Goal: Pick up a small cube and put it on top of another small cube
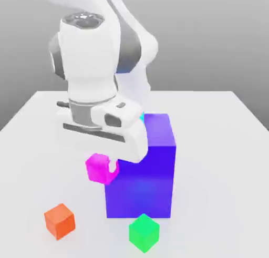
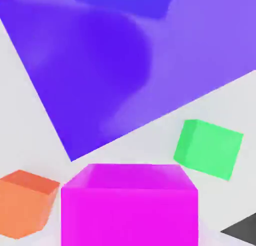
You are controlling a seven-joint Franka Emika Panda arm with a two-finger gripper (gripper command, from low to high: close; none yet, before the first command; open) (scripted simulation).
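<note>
Pale, smooth tabletop (image 1: pixel 210 173) noted under the arm, with a plain grey background behind. Gripper (image 1: pixel 105 165) observed above the table, toward the exterior view's left of centre, pointed downward and clamped on the magenta cube (image 1: pixel 99 168). The cube is held clear of the surface; one finger (image 1: pixel 113 165) is seen against its side. In the hand view the cube's near face and a narrower adjoining face are presented. The big blue block (image 1: pixel 141 181) is stood upright on the table and is partly overlapped by the gripper and cube in the exterior view. A sliver of cyan (image 1: pixel 142 116) is seen by the block's top, mostly hidden by the hand. The green cube (image 1: pixel 144 233) is located on the table just beside the block's front face, bare on top. The orange cube (image 1: pixel 60 221) is found on the table, well apart from the green one, toward the exterior view's left.
</note>
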